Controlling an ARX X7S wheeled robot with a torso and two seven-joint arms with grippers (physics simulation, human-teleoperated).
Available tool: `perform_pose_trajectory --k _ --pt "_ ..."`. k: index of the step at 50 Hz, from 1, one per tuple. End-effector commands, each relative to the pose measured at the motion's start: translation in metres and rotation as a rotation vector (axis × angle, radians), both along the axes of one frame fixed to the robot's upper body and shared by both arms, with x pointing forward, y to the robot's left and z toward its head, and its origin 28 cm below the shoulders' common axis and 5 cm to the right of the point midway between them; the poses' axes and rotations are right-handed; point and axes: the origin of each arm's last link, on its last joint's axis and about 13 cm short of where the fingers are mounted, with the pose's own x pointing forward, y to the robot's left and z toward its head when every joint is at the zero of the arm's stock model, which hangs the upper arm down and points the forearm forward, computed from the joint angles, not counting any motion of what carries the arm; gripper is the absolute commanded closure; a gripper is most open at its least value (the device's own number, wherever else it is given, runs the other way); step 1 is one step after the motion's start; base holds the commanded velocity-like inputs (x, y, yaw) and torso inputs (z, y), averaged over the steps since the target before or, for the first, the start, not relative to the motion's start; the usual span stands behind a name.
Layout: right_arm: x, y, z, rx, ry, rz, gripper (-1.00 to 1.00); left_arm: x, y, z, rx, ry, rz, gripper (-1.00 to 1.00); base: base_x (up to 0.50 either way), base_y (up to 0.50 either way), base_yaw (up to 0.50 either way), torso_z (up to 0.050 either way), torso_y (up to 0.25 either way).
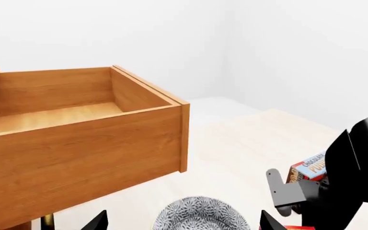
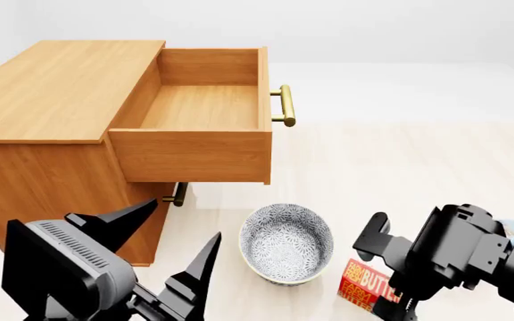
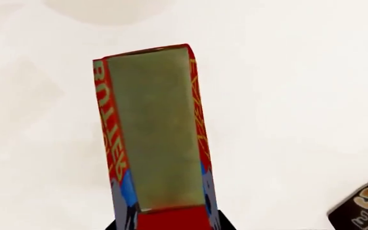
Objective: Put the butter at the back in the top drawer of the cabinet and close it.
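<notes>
Gripping the butter beside the patterned bowl, the right gripper holds it; top drawer open, left gripper spread.

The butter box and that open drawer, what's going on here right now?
The top drawer of the cabinet is pulled open and looks empty. The right gripper is down at the butter, which stands beside the bowl; the wrist view shows the box right at the gripper, but whether it is clamped I cannot tell. The left gripper is open, holding nothing, in front of the cabinet.
</notes>
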Motion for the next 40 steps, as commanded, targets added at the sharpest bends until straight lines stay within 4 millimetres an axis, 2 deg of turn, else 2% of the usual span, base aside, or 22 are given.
perform_pose_trajectory --k 1,6,14,20,26,34,40 --pt "0.0 0.002 -0.004 0.007 0.005 0.005 1.0 0.001 0.0 0.0 0.0 0.002 -0.002 -1.0 0.0 0.0 0.0 0.0 0.0" --pt "-0.004 0.001 0.0 -0.001 -0.01 0.011 1.0 0.001 0.0 0.0 0.001 0.002 -0.001 -1.0 0.0 0.0 0.0 0.0 0.0" --pt "-0.016 -0.002 0.023 -0.029 -0.042 0.028 1.0 0.001 0.002 0.003 -0.013 0.005 -0.023 -1.0 0.0 0.0 0.0 0.0 0.0" --pt "-0.033 -0.004 0.049 -0.065 -0.078 0.045 1.0 0.003 0.005 0.007 -0.029 0.017 -0.039 -1.0 0.0 0.0 0.0 0.0 0.0" --pt "-0.049 -0.005 0.075 -0.098 -0.115 0.049 1.0 0.009 0.005 0.013 0.029 0.041 -0.09 -1.0 0.0 0.0 0.0 0.0 0.0" --pt "-0.062 -0.001 0.111 -0.142 -0.15 0.07 1.0 0.025 0.012 0.036 0.087 0.04 -0.21 -1.0 0.0 0.0 0.0 0.0 0.0" --pt "-0.068 0.007 0.141 -0.169 -0.18 0.096 1.0 0.038 0.013 0.048 0.272 0.045 -0.323 -1.0 0.0 0.0 0.0 0.0 0.0"
